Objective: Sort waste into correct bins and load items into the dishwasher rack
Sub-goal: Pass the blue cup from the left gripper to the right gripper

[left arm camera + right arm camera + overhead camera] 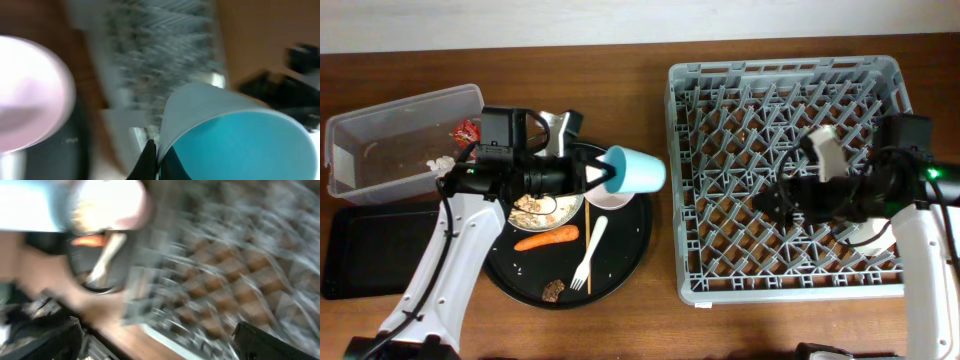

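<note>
Left gripper (605, 173): clamped on small light-blue cup (636, 169), at its rim.
Cup: aloft over round black tray (620, 255) edge — near dishwasher rack (785, 70).
Right gripper (767, 201): spread wide, empty, over rack.
Left wrist: here we see the cup's inside.

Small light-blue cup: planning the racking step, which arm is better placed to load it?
Right. The left gripper is shut on the small light-blue cup; the right gripper hangs open over the large grey pegged plastic rack.
</note>
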{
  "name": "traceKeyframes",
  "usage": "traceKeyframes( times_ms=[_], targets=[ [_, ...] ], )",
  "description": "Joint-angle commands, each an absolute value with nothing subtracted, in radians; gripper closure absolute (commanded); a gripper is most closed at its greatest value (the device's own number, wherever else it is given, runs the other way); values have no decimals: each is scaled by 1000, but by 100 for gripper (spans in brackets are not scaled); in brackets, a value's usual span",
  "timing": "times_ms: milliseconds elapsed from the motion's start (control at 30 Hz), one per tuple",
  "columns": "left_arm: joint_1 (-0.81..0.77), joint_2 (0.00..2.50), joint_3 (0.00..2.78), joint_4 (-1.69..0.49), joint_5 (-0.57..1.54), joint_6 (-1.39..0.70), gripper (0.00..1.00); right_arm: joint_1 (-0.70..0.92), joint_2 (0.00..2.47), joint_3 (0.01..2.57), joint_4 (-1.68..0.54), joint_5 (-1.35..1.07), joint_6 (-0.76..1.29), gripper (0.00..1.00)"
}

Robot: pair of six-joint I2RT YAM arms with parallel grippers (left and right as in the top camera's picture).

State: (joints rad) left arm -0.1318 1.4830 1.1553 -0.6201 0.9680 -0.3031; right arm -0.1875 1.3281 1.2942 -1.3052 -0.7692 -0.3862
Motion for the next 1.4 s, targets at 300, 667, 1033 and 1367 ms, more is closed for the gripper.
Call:
traceKeyframes(
  times_ms=[300, 667, 1033, 1367],
  targets=[
    [-181, 1472, 1163, -603, 1347, -301, 100, 149, 1335, 1307, -1145, -1116, -647, 1],
    [-258, 1472, 1163, -602, 1345, -301, 100, 231, 1336, 1307, -1040, -1119, -628, 7],
    [-258, 1472, 1163, -575, 1324, -301, 94, 249, 1336, 1307, -1043, -1118, -612, 41],
    [-223, 1471, 1163, -740, 636, -297, 46, 200, 1336, 1309, -1045, -611, -239, 54]
  ],
)
